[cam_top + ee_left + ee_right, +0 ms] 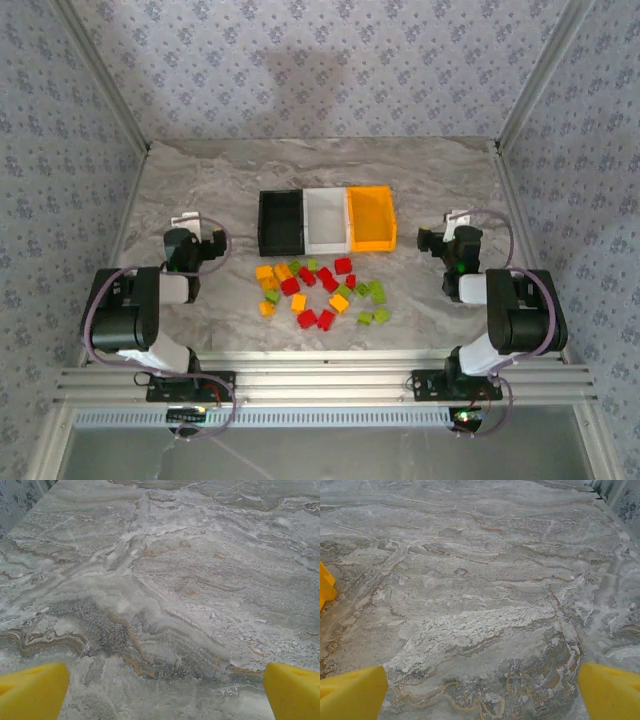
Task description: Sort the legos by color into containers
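Legos, top view: small red, orange-yellow and light-green plastic legos (320, 290) lie loose on the grey marbled table (200, 170). The scatter runs 9-to-3, just at 6 o'clock of the bins.
Containers, top view: the black plastic bin (281, 222), white plastic bin (326, 222) and orange-yellow plastic bin (371, 220) touch in a row, and I see no brick in any of them.
Left gripper, top view: your left gripper (197, 238) has the scatter at its 4 o'clock, with orange-yellow bricks closest.
Right gripper, top view: your right gripper (448, 236) has the scatter at its 8 o'clock, with green bricks closest. Neither arm looks clearly nearer.
Left wrist: yellow fingers (30, 690) are spread fully wide with nothing between them, over bare table.
Right wrist: yellow fingers (350, 692) are equally wide and empty. The orange-yellow bin's corner sits at 9 o'clock.
Coming move: you would swing either arm inward, towards the scatter.
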